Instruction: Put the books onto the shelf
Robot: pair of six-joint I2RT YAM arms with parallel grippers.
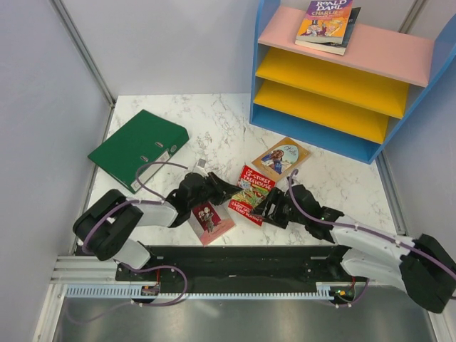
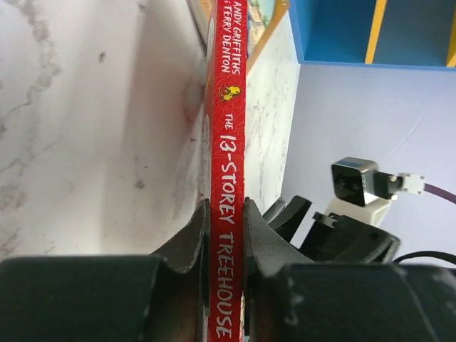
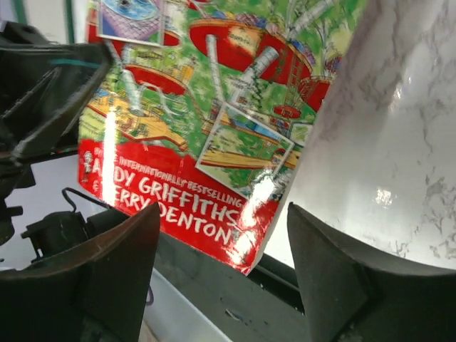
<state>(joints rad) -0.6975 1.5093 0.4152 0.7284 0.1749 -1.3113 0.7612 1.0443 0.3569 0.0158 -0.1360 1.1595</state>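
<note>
Centrally, near the front of the marble counter [image 1: 214, 121], the red book [image 1: 251, 192] sits tilted between the two tools. Whether one of its edges rests on the counter cannot be told.

Left tool [image 1: 231, 194]: closed on the red book. The left wrist view shows both fingers [image 2: 191, 239] pressed flat against the two covers, with the lettered spine [image 2: 228, 164] running straight out from between them.

Right tool [image 1: 262, 206]: jaws spread wide, holding nothing. In the right wrist view the illustrated cover of the red book [image 3: 199, 142] fills the space ahead. Its lower corner hangs between the two fingers [image 3: 117, 263], and neither finger touches it. The left tool [image 3: 43, 92] appears at the upper left of that view, at the book's far edge.

Other books:
- The tan book [image 1: 280, 157] lies flat on the counter, just behind the red book and in front of the shelf [image 1: 258, 71].
- The pink-red book [image 1: 210, 221] lies flat at the front edge, just beside the left arm.
- The purple-orange book [image 1: 326, 21] lies on the pink top board [image 1: 392, 53] of the shelf, stacked on a dark book [image 1: 353, 27] whose edge shows at its right side.

Both yellow boards [image 1: 320, 78] of the shelf are visible below. A green binder [image 1: 139, 148] lies closed on the counter at the left, well apart from the shelf.
</note>
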